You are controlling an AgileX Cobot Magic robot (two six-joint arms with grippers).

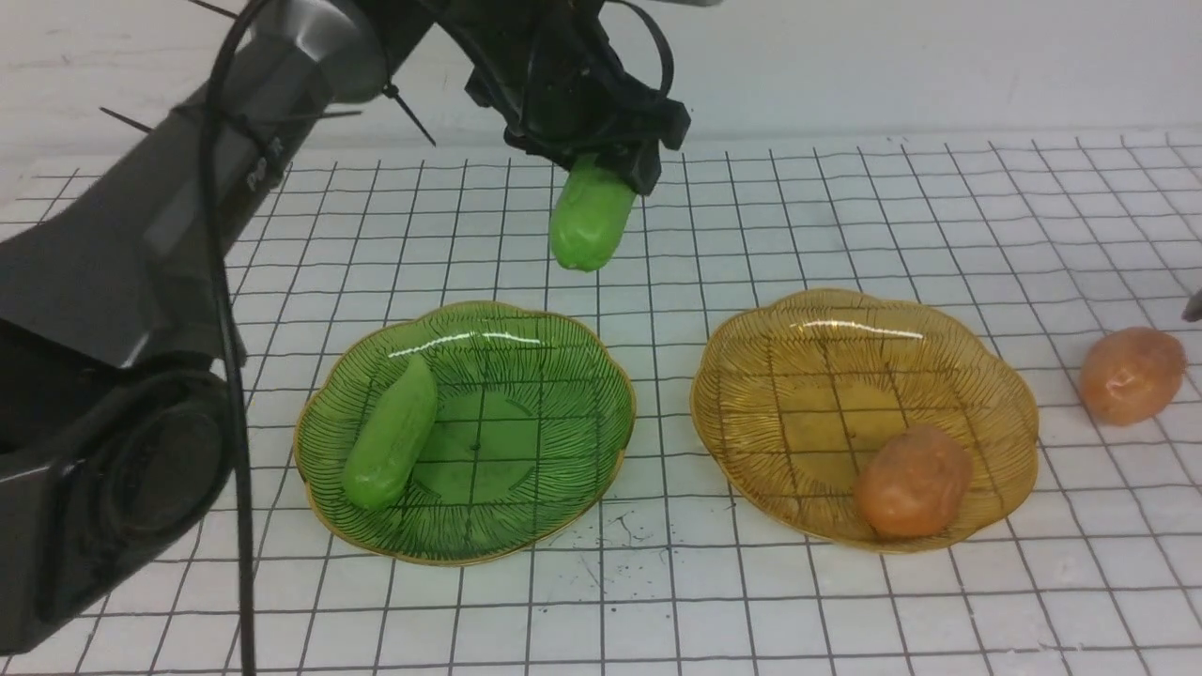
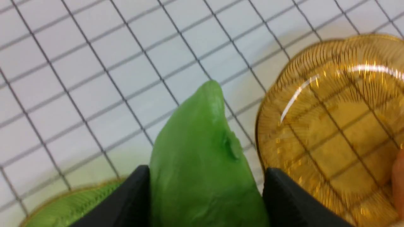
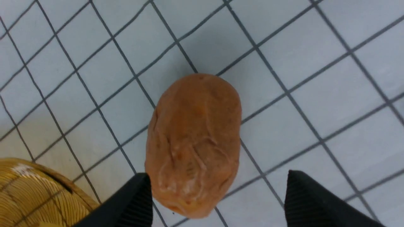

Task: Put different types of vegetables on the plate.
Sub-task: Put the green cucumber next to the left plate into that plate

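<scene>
My left gripper (image 1: 601, 164) is shut on a light-green cucumber (image 1: 592, 221), which hangs tip down above the table behind the gap between the two plates. In the left wrist view the cucumber (image 2: 202, 157) fills the space between both black fingers (image 2: 132, 201). A second cucumber (image 1: 390, 434) lies in the green plate (image 1: 526, 376). One orange-brown potato (image 1: 913, 481) rests in the amber plate (image 1: 826, 376). Another potato (image 1: 1132, 374) lies on the table at the right. My right gripper (image 3: 217, 175) hovers open over that potato (image 3: 194, 142), its fingers apart from it.
The table is a white sheet with a dark grid. The amber plate's rim (image 3: 31, 189) shows close beside the loose potato, and again beside the held cucumber (image 2: 331, 126). The left arm's dark body (image 1: 122, 310) fills the left of the front view.
</scene>
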